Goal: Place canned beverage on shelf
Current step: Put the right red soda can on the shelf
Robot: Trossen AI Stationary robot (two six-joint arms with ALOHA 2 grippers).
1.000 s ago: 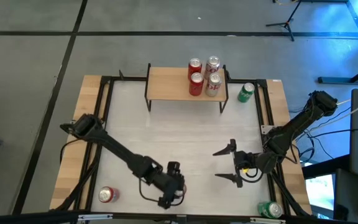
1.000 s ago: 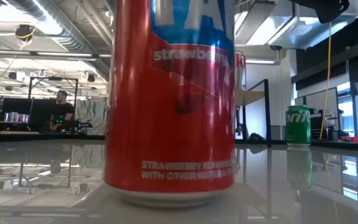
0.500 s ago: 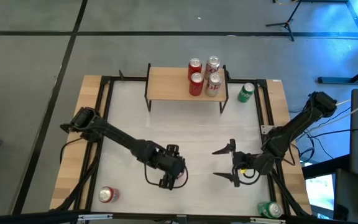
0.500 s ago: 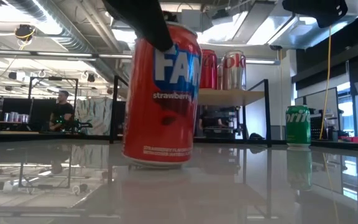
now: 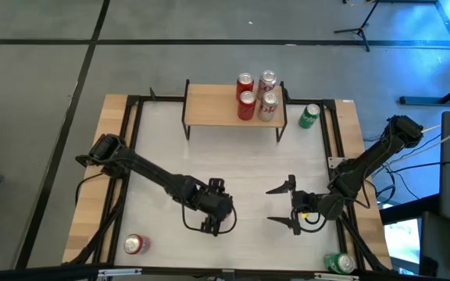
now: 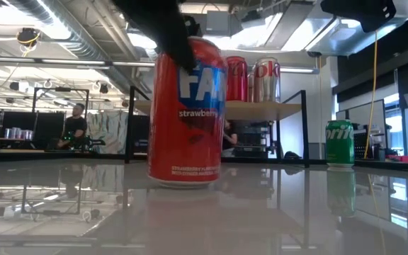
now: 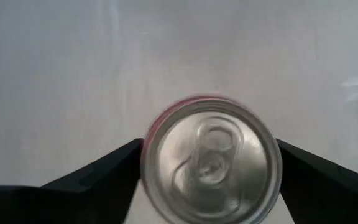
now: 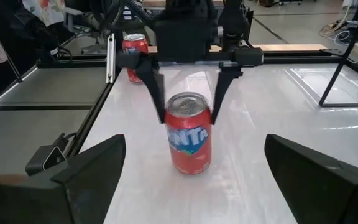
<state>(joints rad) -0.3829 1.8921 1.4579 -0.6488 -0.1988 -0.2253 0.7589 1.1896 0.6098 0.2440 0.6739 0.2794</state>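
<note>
A red strawberry soda can (image 6: 186,113) stands upright on the white table, in its near middle. My left gripper (image 8: 188,109) is over it and shut on it; from overhead the gripper (image 5: 219,222) hides the can. The can's silver top (image 7: 210,162) fills the left wrist view between the two fingers. My right gripper (image 5: 272,204) hangs open to the can's right, holding nothing. The shelf (image 5: 213,105), a light-wood top on black legs, stands at the far edge. Several cans (image 5: 256,97) stand on its right end. My left gripper pinches the can's upper side wall (image 8: 168,117), just under the rim, between its two fingers. The fingers (image 8: 159,93) come from above, slanting down from the table's left. The can stands upright with its base (image 6: 185,180) on the table.
A green can (image 5: 308,115) stands on the table right of the shelf. A red can (image 5: 135,243) stands near the front left corner and a green one (image 5: 338,261) at the front right. Black frame rails (image 5: 131,140) run round the table.
My left gripper has moved toward the table's far edge with the red can. The can went from right in front of the low camera to farther back. It was tipped half a second ago and now stands upright.
</note>
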